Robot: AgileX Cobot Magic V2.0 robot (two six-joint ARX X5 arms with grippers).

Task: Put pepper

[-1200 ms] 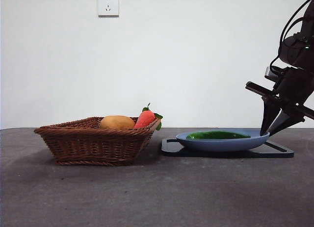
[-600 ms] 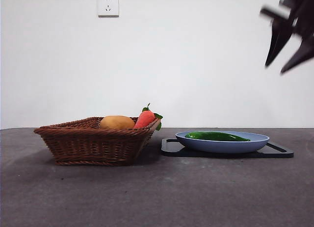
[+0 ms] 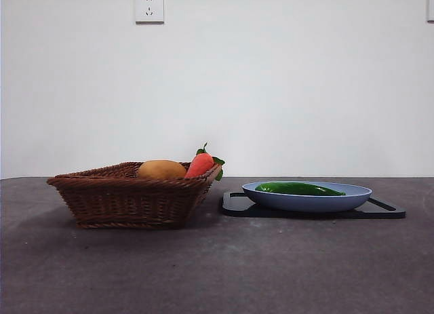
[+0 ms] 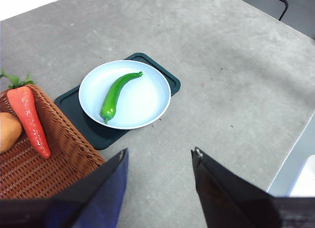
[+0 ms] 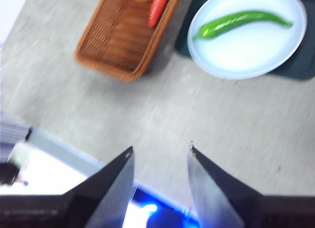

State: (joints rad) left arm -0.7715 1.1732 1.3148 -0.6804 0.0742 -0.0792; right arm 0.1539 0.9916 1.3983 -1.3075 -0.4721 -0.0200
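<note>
The dark-green pepper (image 3: 300, 188) lies flat in the blue plate (image 3: 352, 197), which rests on a black tray (image 3: 383, 209). From above, the left wrist view shows the pepper (image 4: 116, 94) curving across the plate (image 4: 150, 97). The right wrist view has the pepper (image 5: 239, 20) in the plate (image 5: 246, 53) too. My left gripper (image 4: 160, 158) hovers open high over the table, holding nothing. My right gripper (image 5: 161, 151) is open and empty as well, high up and well away from the plate. Neither arm appears in the front view.
A brown wicker basket (image 3: 129, 199) stands left of the tray, holding a yellow-orange potato-like lump (image 3: 161, 169) and a red-orange pointed vegetable (image 3: 201, 164) with green leaves. The table's edge (image 5: 74, 156) passes below the right gripper.
The arm that stood by the plate's right rim has risen up and left the front view. The pepper stays lying in the plate.
</note>
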